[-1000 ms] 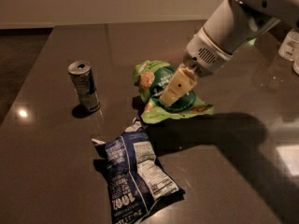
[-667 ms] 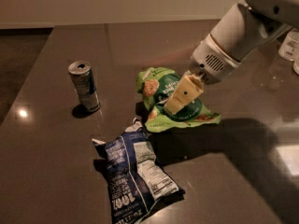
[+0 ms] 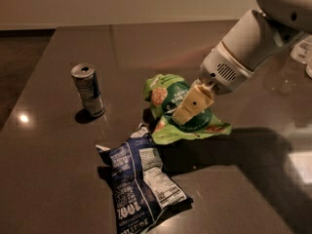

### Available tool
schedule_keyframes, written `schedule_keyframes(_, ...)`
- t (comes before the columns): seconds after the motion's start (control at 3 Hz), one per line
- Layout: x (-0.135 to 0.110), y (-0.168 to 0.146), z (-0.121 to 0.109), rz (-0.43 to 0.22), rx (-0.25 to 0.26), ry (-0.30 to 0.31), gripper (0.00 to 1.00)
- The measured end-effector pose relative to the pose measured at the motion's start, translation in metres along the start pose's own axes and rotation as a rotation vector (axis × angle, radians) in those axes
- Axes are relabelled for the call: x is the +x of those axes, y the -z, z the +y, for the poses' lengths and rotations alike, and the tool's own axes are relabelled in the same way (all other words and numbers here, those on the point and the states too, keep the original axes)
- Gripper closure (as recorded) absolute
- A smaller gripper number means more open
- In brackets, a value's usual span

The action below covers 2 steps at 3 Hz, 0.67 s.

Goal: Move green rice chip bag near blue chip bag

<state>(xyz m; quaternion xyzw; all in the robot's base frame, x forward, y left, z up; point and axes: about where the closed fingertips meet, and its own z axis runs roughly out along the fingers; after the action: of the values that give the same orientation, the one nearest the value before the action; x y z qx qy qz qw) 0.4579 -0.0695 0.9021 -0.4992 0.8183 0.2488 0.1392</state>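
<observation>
The green rice chip bag is a bright green crinkly pouch at the middle of the dark table. My gripper reaches in from the upper right, and its tan fingers are opening at the pouch's middle. The pouch is tilted, with its lower edge just above and right of the top corner of the blue chip bag. The blue bag lies crumpled and flat at the front centre, its white label panel facing up.
A silver drink can stands upright left of the green pouch. White objects sit at the table's far right edge. The arm's shadow falls across the right part of the table.
My gripper has carried the green pouch a little toward the front and right, closer to the blue bag. The blue bag and the can have not moved.
</observation>
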Motion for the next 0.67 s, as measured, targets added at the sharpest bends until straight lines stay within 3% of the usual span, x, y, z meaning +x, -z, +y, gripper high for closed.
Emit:
schedule_keyframes(0.33,-0.0015,-0.0002,0.0008,-0.001,0.002,0.003,0.12)
schedule_keyframes(0.67,-0.0027,-0.0004,0.0016,-0.002,0.004,0.006,0.00)
